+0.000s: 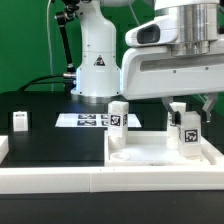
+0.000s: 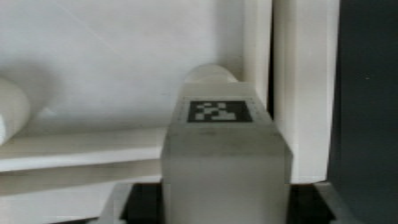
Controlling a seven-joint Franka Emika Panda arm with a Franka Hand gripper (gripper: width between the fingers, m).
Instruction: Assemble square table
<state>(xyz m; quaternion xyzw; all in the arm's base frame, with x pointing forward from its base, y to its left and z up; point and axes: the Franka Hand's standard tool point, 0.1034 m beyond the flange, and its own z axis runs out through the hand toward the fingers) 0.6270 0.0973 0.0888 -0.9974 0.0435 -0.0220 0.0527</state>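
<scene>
The white square table top (image 1: 150, 153) lies at the exterior view's right, recessed face up. A white leg peg (image 1: 186, 133) with a tag stands upright at its right side, and my gripper (image 1: 187, 116) comes down over it from above. In the wrist view this leg peg (image 2: 219, 130) fills the space between the dark fingers (image 2: 146, 205), which press against both its sides; my gripper (image 2: 219, 203) is shut on it. A second leg peg (image 1: 118, 114) stands at the top's far left corner. A third leg peg (image 1: 20, 121) lies alone on the black board at the left.
The marker board (image 1: 88, 120) lies flat behind the table top, in front of the robot's base (image 1: 97, 70). A long white rail (image 1: 70, 181) borders the black board along the front. The table top's raised rim (image 2: 71, 150) runs beside the held peg.
</scene>
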